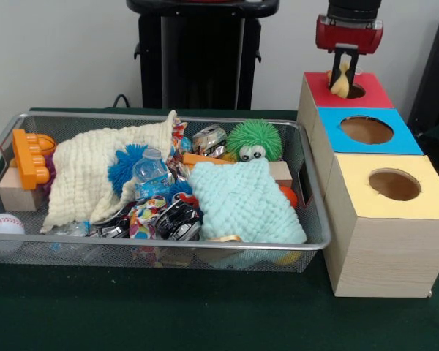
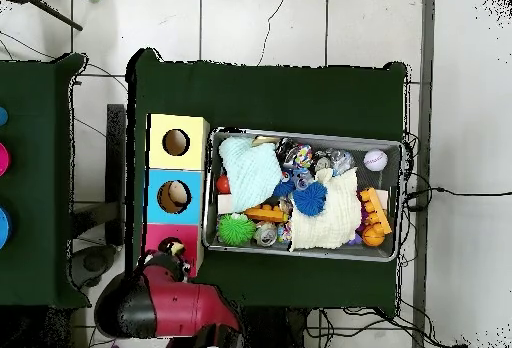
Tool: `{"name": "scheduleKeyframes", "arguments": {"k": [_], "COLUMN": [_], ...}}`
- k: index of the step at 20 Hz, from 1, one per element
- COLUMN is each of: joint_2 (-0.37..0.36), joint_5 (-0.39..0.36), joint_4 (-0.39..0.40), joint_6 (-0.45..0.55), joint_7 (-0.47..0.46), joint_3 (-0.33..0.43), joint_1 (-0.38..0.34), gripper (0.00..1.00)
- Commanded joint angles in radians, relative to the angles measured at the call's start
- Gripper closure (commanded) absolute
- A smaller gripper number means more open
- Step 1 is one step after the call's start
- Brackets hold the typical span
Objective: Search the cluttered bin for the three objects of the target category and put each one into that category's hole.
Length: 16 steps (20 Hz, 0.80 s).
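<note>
The silver wire-mesh bin sits on the green table, full of toys and cloths; it also shows in the overhead view. My gripper hangs over the red-faced box, shut on a pale yellow toy. The toy's lower end is at the rim of the round hole. In the overhead view my gripper covers most of that hole.
The blue-faced box and yellow-faced box stand in a row beside the red one. The bin holds a cream cloth, mint cloth, green spiky ball, baseball, orange toy and small bottle.
</note>
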Motion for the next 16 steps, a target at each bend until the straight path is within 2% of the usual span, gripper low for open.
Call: {"name": "scheduleKeyframes", "arguments": {"k": [1, 16], "joint_2": [0.080, 0.084], "joint_5": [0.092, 0.126], "joint_4": [-0.111, -0.101], "joint_6": [-0.065, -0.098], "joint_7": [0.235, 0.231], "joint_3": [0.074, 0.095], "joint_1": [0.013, 0.007], "gripper": [1.00, 1.00]}}
